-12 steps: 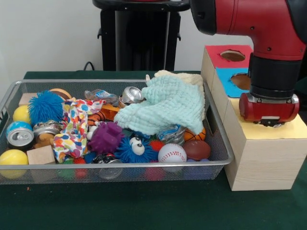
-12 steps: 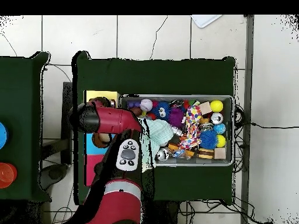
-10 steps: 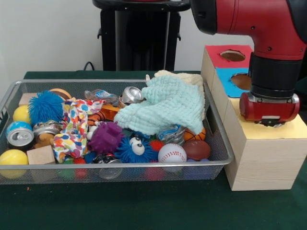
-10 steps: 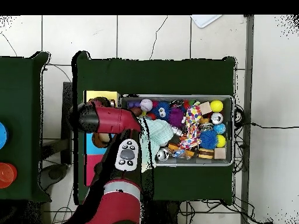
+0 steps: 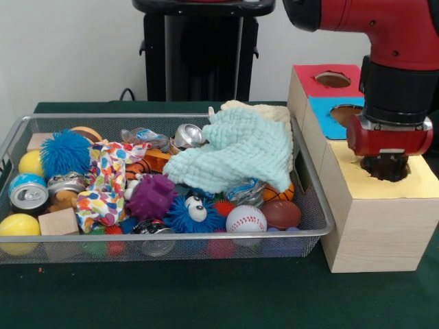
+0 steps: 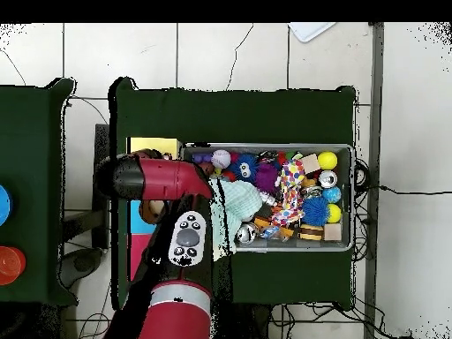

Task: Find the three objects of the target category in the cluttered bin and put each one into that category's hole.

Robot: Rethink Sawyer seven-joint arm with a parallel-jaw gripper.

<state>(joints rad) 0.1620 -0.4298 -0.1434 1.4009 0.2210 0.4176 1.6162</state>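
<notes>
The wire-mesh bin (image 5: pixel 164 237) fills the left and middle of the front view, and it shows in the overhead view (image 6: pixel 352 199). One polka-dot cloth (image 5: pixel 103 179) lies crumpled in its left half among toys; it also shows in the overhead view (image 6: pixel 290 191). No other dotted cloth shows. The yellow-topped box (image 5: pixel 416 185) stands right of the bin. My gripper (image 5: pixel 385 168) hangs under the red wrist, its fingers down inside the dark round hole in the yellow top. Its state does not show. In the overhead view the arm (image 6: pixel 163 179) covers the hole and the gripper.
A mint-green waffle cloth (image 5: pixel 236 151) and a cream cloth (image 5: pixel 271 111) lie heaped at the bin's right end. The blue top (image 5: pixel 328 122) and the red top (image 5: pixel 306 79) lie behind the yellow one. Balls, cans, fuzzy toys and wooden blocks fill the bin.
The wrist has risen a little and shifted slightly right over the yellow top, and the dark hole under it now shows more. The bin's contents have not moved.
</notes>
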